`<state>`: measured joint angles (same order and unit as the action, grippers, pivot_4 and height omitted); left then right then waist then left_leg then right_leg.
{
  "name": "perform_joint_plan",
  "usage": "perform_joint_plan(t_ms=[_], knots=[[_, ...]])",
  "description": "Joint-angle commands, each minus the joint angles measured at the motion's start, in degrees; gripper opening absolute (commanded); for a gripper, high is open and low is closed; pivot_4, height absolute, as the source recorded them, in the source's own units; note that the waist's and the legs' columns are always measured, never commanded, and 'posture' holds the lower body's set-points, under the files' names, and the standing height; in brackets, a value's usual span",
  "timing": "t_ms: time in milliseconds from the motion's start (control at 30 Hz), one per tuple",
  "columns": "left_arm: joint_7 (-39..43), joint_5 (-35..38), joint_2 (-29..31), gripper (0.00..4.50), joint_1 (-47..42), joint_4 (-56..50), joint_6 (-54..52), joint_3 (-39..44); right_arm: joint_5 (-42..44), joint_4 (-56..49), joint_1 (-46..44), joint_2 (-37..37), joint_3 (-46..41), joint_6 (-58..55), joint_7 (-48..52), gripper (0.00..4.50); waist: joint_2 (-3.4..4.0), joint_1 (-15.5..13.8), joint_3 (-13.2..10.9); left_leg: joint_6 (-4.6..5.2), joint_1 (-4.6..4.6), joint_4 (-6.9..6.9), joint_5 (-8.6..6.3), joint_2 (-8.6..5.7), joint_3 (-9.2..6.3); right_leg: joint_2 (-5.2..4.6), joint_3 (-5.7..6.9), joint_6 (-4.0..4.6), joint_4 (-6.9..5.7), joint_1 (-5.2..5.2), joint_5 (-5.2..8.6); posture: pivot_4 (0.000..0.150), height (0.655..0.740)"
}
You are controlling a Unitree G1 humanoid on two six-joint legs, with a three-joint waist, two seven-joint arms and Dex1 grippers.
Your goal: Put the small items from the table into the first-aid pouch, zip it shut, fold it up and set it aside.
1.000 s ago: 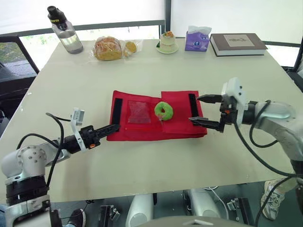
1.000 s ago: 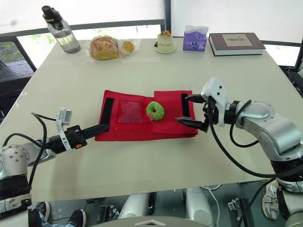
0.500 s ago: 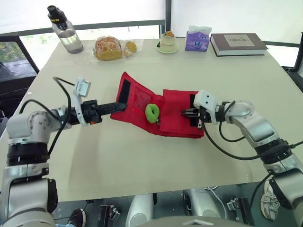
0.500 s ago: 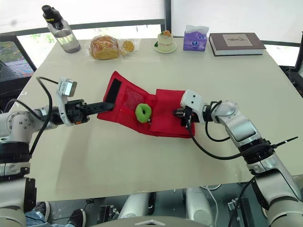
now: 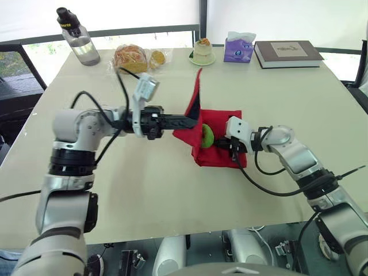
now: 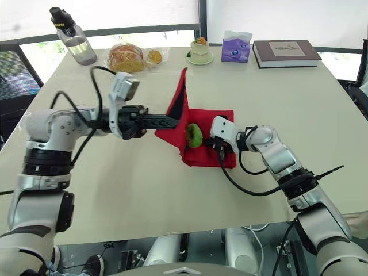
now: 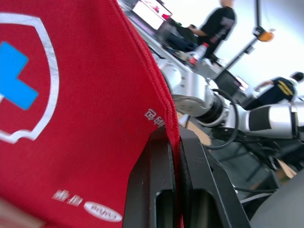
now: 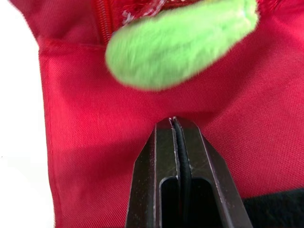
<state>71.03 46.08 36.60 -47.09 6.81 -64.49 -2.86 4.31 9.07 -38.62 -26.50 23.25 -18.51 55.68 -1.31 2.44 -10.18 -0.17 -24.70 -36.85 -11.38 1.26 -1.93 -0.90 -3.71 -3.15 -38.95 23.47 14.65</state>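
Folding is under way; the first-aid pouch lies mid-table, its left flap lifted upright by the left gripper, clamped tight on the red hem; the right gripper, fingers closed together and empty, presses its tips on the right half, just beside the green fuzzy ring, which seems loose at the fold; whether the zip is closed I cannot tell; finishing the fold and setting aside remain

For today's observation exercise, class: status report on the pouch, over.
Left gripper shut on pouch flap, raised upright. Right gripper shut, tips on pouch's flat half. Green ring sits at the fold, in the way.
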Motion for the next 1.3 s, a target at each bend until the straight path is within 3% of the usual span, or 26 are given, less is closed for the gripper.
perform_joint_plan(t_ms=[33,267,433,700,933,1000,1267,1300], knots=[[1.98,-0.60,-2.51,0.00,-1.45,-2.12,3.24,-2.25,-1.96,3.21,1.41,1.06,0.49,-1.61,-1.21,0.08,0.00,0.08,0.00,0.00,0.01,0.00,0.00,0.00,0.01,0.00,-0.02,0.00,-0.01,0.00,0.00,0.150,0.7400],[4.54,-4.38,-4.05,0.00,-0.28,1.90,7.94,-4.78,2.00,-0.08,4.59,1.91,-5.45,-3.17,-1.66,0.08,0.01,-0.09,0.01,0.00,0.03,0.01,0.00,0.00,-0.01,0.02,-0.01,0.00,-0.02,-0.01,0.00,0.150,0.7400],[4.94,-7.58,-4.40,0.00,-1.51,5.64,10.36,-5.57,12.03,-8.50,9.91,3.36,-14.08,-4.01,-0.89,0.08,0.01,-0.57,0.00,0.00,-0.05,-0.04,0.00,-0.05,-0.05,-0.03,0.02,0.00,0.02,-0.03,0.00,0.150,0.7400],[3.46,-12.35,-7.78,0.00,-2.85,9.66,12.38,-8.53,22.73,-19.12,22.00,-7.08,-28.22,-4.78,4.13,0.08,0.07,-0.92,-0.04,0.01,-0.09,-0.07,0.00,-0.09,-0.06,-0.04,0.02,-0.02,0.03,-0.03,0.00,0.150,0.7400],[2.33,-15.09,-12.37,0.00,-4.80,13.86,13.69,-8.87,25.28,-16.17,29.59,-12.73,-37.80,-0.50,6.63,0.08,0.08,-0.19,-0.04,0.01,-0.05,-0.03,0.00,-0.07,-0.01,0.00,-0.03,-0.03,0.02,-0.03,0.01,0.150,0.7400],[2.31,-15.18,-13.80,0.00,-5.09,14.56,13.51,-8.76,26.31,-15.94,31.32,-13.77,-40.14,-0.62,6.78,0.80,0.08,-0.24,-0.04,0.01,-0.06,-0.03,0.00,-0.07,-0.01,0.00,-0.03,-0.03,0.03,-0.03,0.01,0.150,0.7400],[2.50,-16.97,-16.72,0.00,-4.26,15.60,14.74,-9.29,26.85,-19.11,35.68,-13.95,-42.89,0.47,3.99,4.44,0.08,-0.23,-0.04,0.01,-0.06,-0.04,0.00,-0.08,-0.01,-0.01,-0.04,-0.04,0.03,-0.03,0.01,0.150,0.7400],[2.43,-17.20,-16.98,0.52,-4.16,15.56,14.87,-9.40,26.88,-19.49,36.12,-13.81,-42.80,0.56,3.68,4.50,0.08,-0.24,-0.04,0.01,-0.06,-0.04,0.00,-0.08,-0.01,-0.01,-0.04,-0.04,0.03,-0.03,0.01,0.150,0.7400]])
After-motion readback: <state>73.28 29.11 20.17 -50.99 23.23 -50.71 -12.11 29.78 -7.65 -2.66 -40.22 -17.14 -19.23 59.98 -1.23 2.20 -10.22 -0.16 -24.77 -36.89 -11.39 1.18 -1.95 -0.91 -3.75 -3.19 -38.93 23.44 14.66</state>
